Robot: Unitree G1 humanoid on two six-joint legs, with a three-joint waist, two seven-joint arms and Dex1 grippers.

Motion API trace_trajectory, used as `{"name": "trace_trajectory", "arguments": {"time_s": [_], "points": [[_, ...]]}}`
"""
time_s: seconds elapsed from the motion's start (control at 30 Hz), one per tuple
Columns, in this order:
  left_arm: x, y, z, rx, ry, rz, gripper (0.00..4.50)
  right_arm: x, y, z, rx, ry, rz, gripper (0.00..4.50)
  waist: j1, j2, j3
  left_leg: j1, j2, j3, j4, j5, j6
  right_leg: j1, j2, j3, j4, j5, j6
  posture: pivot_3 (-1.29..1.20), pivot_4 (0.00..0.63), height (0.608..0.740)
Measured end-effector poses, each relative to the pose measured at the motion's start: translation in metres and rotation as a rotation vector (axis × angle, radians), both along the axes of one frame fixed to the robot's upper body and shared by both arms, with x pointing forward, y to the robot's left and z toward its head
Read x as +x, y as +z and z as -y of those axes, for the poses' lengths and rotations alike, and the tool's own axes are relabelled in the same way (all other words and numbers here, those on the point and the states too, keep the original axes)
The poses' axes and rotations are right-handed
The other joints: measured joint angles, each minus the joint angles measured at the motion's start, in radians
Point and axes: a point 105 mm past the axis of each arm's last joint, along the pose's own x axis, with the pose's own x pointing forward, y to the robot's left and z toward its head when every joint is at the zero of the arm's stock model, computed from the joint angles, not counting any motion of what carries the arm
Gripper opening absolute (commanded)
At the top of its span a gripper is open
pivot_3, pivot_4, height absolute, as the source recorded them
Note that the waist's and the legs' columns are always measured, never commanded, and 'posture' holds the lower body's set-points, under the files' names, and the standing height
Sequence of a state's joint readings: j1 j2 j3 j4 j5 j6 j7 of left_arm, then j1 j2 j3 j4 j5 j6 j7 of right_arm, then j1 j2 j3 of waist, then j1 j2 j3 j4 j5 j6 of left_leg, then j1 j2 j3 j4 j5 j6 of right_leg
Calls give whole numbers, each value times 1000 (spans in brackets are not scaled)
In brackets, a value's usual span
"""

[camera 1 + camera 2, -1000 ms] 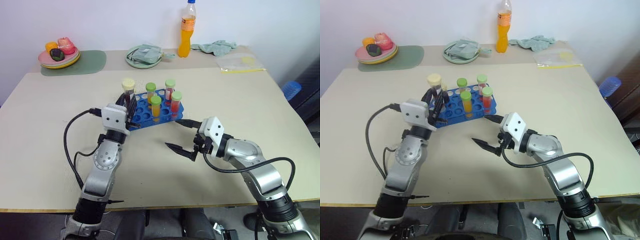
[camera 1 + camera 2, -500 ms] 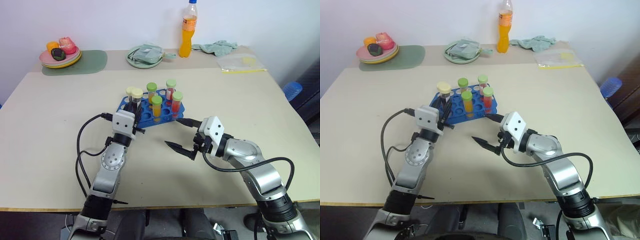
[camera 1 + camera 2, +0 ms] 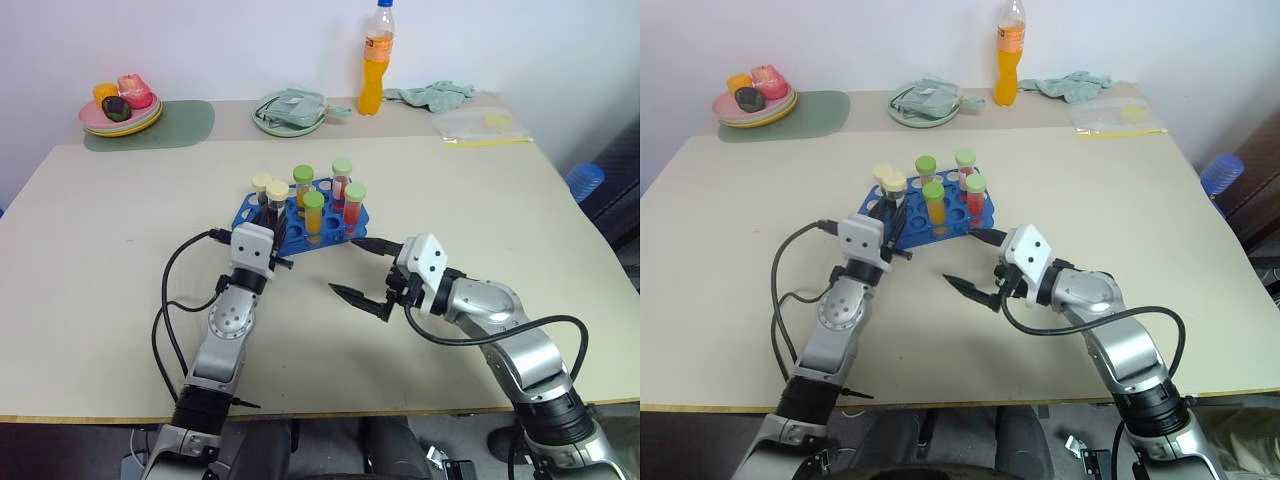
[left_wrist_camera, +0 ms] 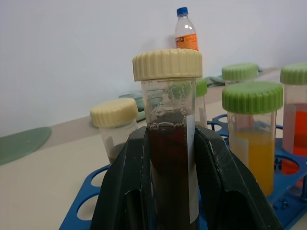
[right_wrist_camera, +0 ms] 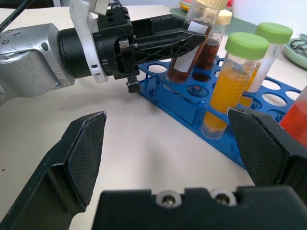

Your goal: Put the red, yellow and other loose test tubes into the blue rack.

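- Holding the dark brown tube [image 3: 276, 205] upright, my left gripper [image 3: 268, 218] is clenched on its body below the cream cap, seen from the head view. The tube's lower end sits at the near-left corner of the blue rack [image 3: 330, 236], apparently entering a hole, though I cannot tell how deep. Beyond my jaws stands a second cream-capped tube [image 3: 262, 190]; off to their right, already racked, stand the yellow-orange tube [image 3: 313, 215] and the red tube [image 3: 353, 205], with two more green-capped tubes behind them.
- Hanging released, my right gripper [image 3: 358, 270] has its jaws spread wide above bare table [image 3: 480, 190], just short of the rack's near edge and holding nothing.
- Looking along my left fingers [image 4: 127, 191], they press the brown tube from both sides, liquid level just above the pads, cap clear of them.
- Looking between my right jaws, the rack's near row lies straight ahead with the yellow-orange tube nearest.
- Judging by its look, the tube is light, stiff and smooth plastic, so likely slippery; gripping mid-body under the cap keeps it plumb for the hole. Squeezing harder seems needless.
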State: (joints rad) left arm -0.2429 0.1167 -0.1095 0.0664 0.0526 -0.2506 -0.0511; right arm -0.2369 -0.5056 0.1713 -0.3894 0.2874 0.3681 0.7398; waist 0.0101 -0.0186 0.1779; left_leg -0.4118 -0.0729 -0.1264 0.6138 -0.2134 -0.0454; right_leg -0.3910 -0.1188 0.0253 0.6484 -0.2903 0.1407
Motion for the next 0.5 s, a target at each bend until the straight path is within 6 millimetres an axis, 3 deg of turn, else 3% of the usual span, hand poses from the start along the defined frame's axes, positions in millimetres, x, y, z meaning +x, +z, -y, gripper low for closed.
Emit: {"name": "trace_trajectory", "arguments": {"time_s": [0.2, 0.33, 0.5], "points": [[-3, -1, -4, -29, -7, -12, 3722, 0, -1, 0, -1, -3, -4, 4500, -1, 0, 0, 0, 0, 0, 0, 0, 0, 0, 0, 0, 0, 0, 0, 0, 150, 740], [-14, 10, -29, -59, 0, -7, 3722, 0, 7, 6, 21, -13, -14, 4500, -8, 0, 0, 0, 1, -2, 0, 0, 0, -1, 0, 0, 1, 0, 0, 0, 150, 740], [-43, 18, -69, -10, -79, -93, 3722, -2, 16, 39, -14, -63, -35, 4500, -8, 1, 0, 0, 1, -3, -1, 0, 1, 0, 0, 0, 0, 0, 0, 0, 150, 740]]}}
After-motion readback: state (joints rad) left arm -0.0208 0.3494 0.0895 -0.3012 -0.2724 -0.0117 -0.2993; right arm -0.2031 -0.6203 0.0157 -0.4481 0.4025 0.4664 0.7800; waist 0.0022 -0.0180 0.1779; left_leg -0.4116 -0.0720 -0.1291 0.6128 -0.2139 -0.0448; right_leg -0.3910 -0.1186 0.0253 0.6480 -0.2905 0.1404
